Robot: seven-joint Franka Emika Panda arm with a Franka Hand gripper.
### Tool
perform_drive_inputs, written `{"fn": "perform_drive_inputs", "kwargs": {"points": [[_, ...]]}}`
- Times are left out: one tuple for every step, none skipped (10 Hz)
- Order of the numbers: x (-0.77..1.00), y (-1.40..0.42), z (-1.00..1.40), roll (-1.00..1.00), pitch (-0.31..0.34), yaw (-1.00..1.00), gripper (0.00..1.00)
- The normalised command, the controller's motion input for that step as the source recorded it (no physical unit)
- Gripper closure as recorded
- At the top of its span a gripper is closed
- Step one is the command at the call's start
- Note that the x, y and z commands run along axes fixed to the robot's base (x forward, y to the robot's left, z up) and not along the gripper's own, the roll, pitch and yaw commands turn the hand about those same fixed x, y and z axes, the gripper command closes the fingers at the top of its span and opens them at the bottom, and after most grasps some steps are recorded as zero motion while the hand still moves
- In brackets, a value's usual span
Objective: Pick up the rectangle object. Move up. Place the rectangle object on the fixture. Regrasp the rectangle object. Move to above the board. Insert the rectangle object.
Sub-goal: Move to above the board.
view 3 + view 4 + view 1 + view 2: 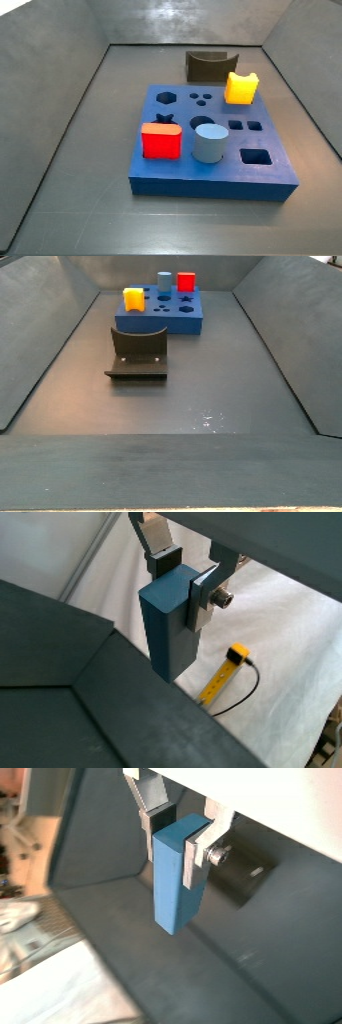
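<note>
In both wrist views my gripper [183, 580] [181, 836] is shut on the rectangle object [167, 627] [174, 883], a slim blue-grey bar that hangs down from between the silver fingers, gripped near its upper end. Neither the gripper nor the bar shows in the side views. The fixture [207, 66] [138, 348], a dark notched block on a base plate, stands on the grey floor beside the board. The board [214, 188] [171, 326] is a royal-blue slab with cut-out holes.
On the board stand a red cube [162, 141] [186, 281], a pale cylinder [210, 141] [164, 281] and a yellow notched block [241, 88] [134, 299]. Sloping dark walls [67, 110] surround the floor. A yellow plug with a cable [235, 655] lies on a white surface outside the wall.
</note>
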Motion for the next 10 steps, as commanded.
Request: {"fn": "perform_drive_inputs", "kwargs": {"points": [[-0.44,-1.0,-0.54,-1.0,-0.022,-0.08,1.0],[-0.45,-1.0,-0.54,-1.0,-0.017,-0.08,1.0],[-0.46,-1.0,-0.54,-1.0,-0.018,-0.07,1.0],[-0.48,-1.0,-0.54,-1.0,-0.016,-0.07,1.0],[-0.49,-1.0,-0.54,-1.0,-0.014,-0.07,1.0],[-0.49,-1.0,-0.54,-1.0,-0.013,-0.07,1.0],[-0.43,-0.84,-0.46,-1.0,-0.007,-0.07,1.0],[-0.35,-0.68,-0.37,-1.0,-0.007,-0.06,1.0],[-0.19,-0.34,-0.19,-1.0,-0.003,-0.06,1.0],[-0.12,-0.18,-0.1,-1.0,-0.001,-0.06,1.0]]}}
